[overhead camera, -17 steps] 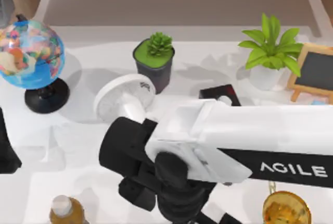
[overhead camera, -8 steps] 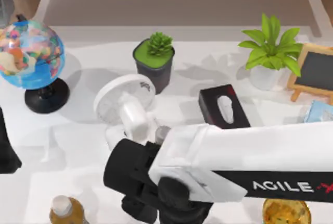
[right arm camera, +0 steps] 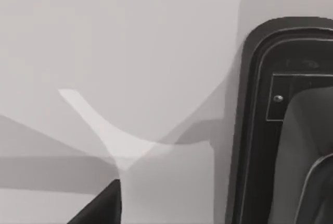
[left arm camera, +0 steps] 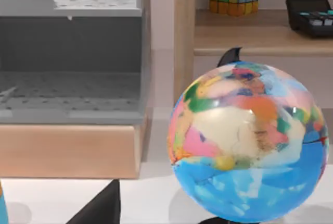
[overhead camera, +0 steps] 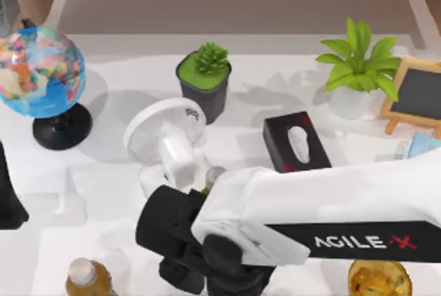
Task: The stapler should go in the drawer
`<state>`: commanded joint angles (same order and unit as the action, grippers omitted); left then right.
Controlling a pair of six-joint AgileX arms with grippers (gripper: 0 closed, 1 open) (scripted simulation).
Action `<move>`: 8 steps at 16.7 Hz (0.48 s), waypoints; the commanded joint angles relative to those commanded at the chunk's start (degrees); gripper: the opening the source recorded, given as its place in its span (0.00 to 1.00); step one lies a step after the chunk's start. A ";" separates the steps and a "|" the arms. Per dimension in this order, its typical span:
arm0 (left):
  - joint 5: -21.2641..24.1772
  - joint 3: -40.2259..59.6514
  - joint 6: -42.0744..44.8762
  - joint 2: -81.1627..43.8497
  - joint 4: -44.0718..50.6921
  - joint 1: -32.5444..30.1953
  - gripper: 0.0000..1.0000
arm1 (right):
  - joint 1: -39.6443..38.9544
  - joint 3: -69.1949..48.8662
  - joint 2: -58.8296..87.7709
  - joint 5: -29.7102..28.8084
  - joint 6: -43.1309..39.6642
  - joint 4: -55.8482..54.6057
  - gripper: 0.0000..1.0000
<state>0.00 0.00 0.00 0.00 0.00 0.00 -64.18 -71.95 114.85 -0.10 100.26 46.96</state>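
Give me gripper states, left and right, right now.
Left gripper: cannot be told; its arm sits parked at the table's left edge beside the multicoloured globe.
Right gripper: cannot be told; it hangs low over the table's front.

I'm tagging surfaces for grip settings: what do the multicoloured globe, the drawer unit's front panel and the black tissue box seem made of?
Multicoloured globe: smooth, slightly glossy shell, likely plastic, judging by its soft sheen.
Drawer unit's front panel: light wood look, matte, with faint grain; the tray behind appears grey and speckled.
Black tissue box: flat matte sides with red marks, probably card; a white tissue shows through its top slot.

Glossy painted globe, smooth white table, matt wooden shelf.
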 joint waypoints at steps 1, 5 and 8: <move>0.00 0.00 0.00 0.00 0.00 0.00 1.00 | 0.00 0.00 0.00 0.00 0.00 0.00 0.85; 0.00 0.00 0.00 0.00 0.00 0.00 1.00 | 0.00 0.00 0.00 0.00 0.00 0.00 0.55; 0.00 0.00 0.00 0.00 0.00 0.00 1.00 | 0.00 0.00 0.00 0.00 0.00 0.00 0.32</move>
<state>0.00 0.00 0.00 0.00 0.00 0.00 -64.18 -71.95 114.85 -0.10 100.26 46.96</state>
